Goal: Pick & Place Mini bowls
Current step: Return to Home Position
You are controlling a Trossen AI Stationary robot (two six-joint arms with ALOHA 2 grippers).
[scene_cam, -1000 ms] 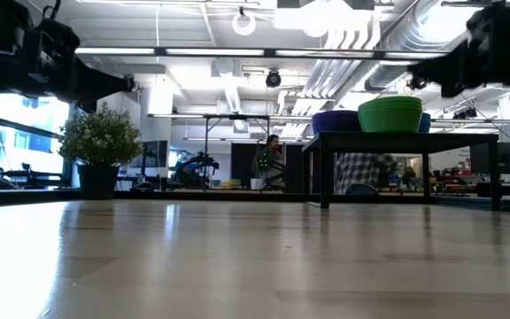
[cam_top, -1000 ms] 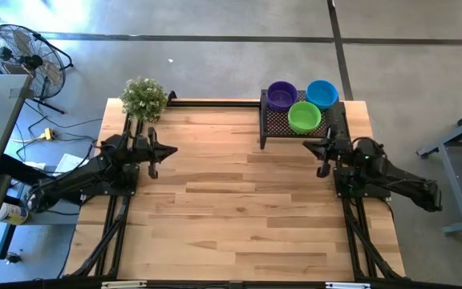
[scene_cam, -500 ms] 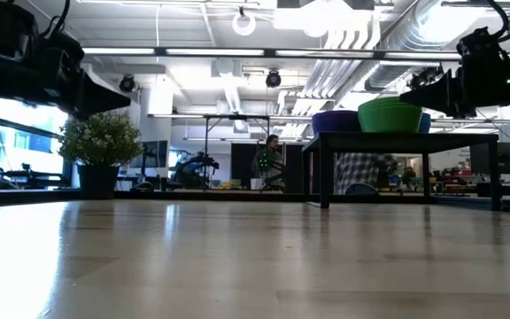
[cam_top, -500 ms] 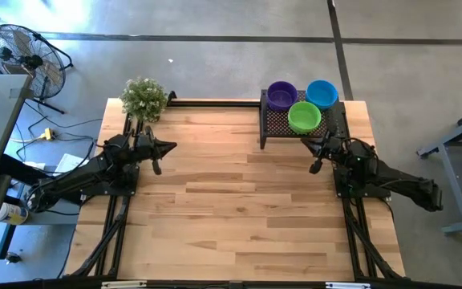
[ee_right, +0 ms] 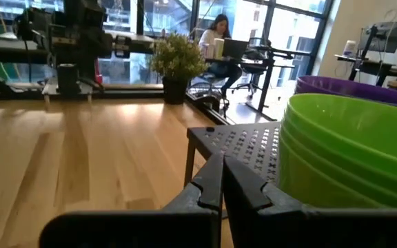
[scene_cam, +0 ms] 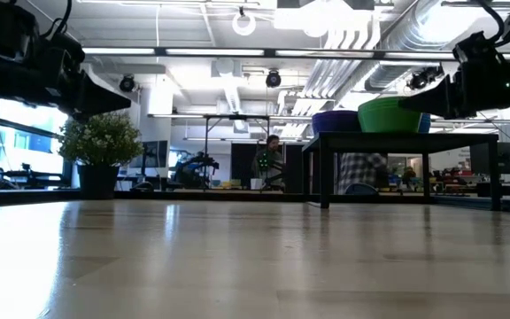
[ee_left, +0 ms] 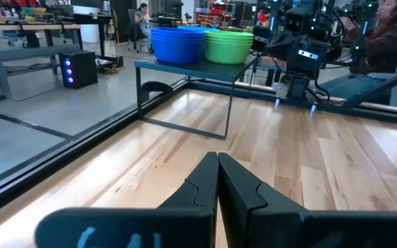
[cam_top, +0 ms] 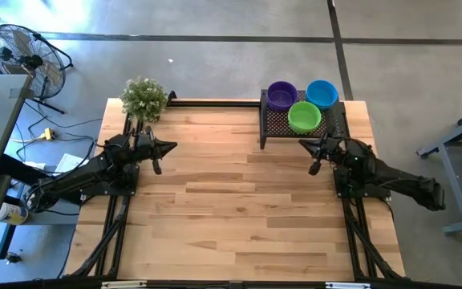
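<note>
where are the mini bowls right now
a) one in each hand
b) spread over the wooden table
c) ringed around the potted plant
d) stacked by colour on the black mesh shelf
d: the purple bowls, blue bowls and green bowls sit in stacks on the black mesh shelf, while the left hand and right hand are shut and hold nothing.

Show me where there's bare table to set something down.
The table is bare between the left gripper and right gripper, both shut, through to the near edge, and along the far edge between the plant and the mesh shelf. Crowded: the shelf, filled by the purple stack, blue stack and green stack of bowls.
</note>
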